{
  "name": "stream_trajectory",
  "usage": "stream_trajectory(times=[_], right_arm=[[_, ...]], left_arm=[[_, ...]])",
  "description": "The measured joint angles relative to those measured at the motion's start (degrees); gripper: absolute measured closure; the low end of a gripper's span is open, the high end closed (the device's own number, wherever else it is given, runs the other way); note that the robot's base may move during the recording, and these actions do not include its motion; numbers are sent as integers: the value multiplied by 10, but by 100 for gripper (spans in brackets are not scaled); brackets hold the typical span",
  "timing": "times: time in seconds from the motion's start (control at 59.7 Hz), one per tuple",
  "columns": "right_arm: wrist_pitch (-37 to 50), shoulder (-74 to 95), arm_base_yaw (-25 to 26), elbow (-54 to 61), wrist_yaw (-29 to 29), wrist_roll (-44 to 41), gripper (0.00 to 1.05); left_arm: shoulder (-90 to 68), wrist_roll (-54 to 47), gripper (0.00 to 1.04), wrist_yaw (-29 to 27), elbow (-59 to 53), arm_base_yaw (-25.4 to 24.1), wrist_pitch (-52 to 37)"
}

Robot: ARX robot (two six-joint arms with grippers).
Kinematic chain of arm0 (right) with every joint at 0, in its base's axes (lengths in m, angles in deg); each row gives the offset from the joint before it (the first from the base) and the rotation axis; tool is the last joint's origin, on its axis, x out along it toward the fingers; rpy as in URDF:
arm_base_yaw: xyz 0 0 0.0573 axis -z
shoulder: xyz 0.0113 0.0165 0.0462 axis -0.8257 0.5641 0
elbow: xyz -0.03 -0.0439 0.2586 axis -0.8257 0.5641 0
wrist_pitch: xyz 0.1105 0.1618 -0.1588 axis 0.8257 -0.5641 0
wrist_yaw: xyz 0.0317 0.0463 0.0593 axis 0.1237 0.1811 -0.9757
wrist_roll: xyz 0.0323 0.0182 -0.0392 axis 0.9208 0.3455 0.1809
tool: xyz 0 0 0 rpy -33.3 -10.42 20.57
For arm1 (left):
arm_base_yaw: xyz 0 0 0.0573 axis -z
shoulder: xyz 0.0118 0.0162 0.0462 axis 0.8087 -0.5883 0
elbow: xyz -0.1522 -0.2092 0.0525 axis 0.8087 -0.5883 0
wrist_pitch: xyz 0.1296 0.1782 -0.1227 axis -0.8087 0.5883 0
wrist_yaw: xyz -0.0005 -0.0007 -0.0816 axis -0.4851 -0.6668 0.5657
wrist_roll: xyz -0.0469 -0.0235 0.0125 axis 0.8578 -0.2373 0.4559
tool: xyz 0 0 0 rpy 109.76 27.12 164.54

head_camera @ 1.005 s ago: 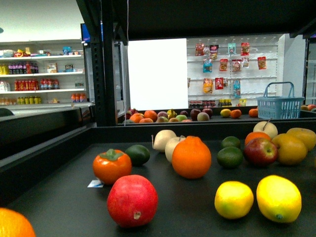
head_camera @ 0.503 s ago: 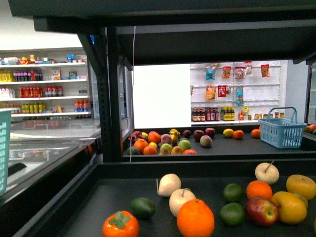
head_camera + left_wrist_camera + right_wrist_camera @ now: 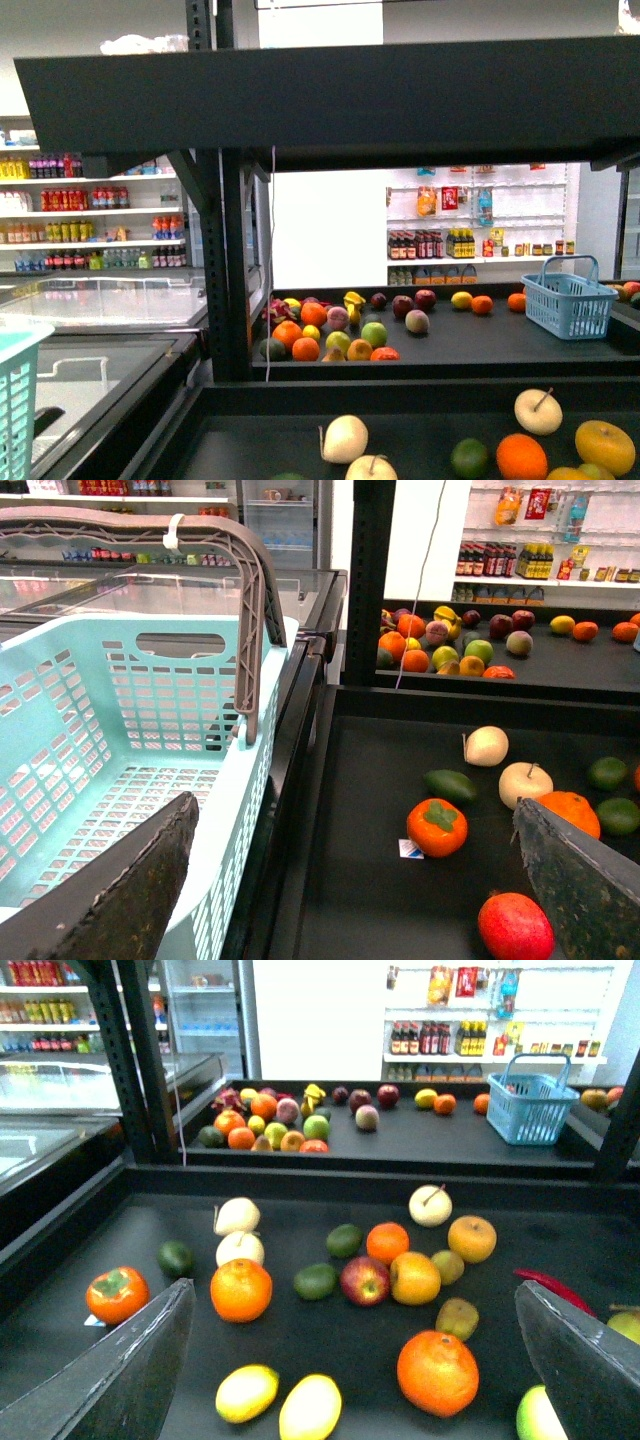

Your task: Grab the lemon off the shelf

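From my console, the lemon (image 3: pixel 310 1407) lay on its side on the near part of the table (image 3: pixel 330 1345), visible only through the right wrist camera. A second lemon (image 3: pixel 247 1392) lay just beside it, and a big orange (image 3: pixel 437 1372) sat on its other side, a little apart. Farther back on the black surface I saw an orange (image 3: pixel 240 1289), a lime (image 3: pixel 315 1281), an apple (image 3: pixel 365 1280) and, out towards one edge, a persimmon (image 3: pixel 116 1294).

The right pincer (image 3: pixel 352 1288) hung above this spread with its two fingers wide apart and nothing between them, clear of every fruit. The left pincer (image 3: pixel 352 802) was likewise spread and held nothing. It sat over the line where a teal basket (image 3: pixel 120 710) met the table's rim, with the persimmon and a pomegranate (image 3: pixel 515 927) below it on the table side.

The front camera looked higher and caught only the table's far strip, with two pale pears (image 3: pixel 345 438), a lime and an orange along the bottom edge. Beyond the black uprights (image 3: pixel 232 260) stood a rear display of mixed fruit and a blue basket (image 3: pixel 571 302). A glass-topped freezer (image 3: pixel 100 300) ran along the left.
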Motion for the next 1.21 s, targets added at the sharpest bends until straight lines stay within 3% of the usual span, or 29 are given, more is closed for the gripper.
stream_trajectory(times=[0.469,0.57,0.687,0.888,1.089,1.206], right_arm=[[0,0,0,0,0,0,7],[0,0,0,0,-1,0,7],[0,0,0,0,-1,0,7],[0,0,0,0,-1,0,7],[0,0,0,0,-1,0,7],[0,0,0,0,-1,0,7]], left_arm=[[0,0,8,0,0,0,0],[-30,82,8,93,11,-21,57],[-72,147,8,145,18,-38,49],[-278,263,8,249,137,-134,-84],[-455,450,8,315,272,-261,-105],[-535,522,8,338,314,-297,-133]])
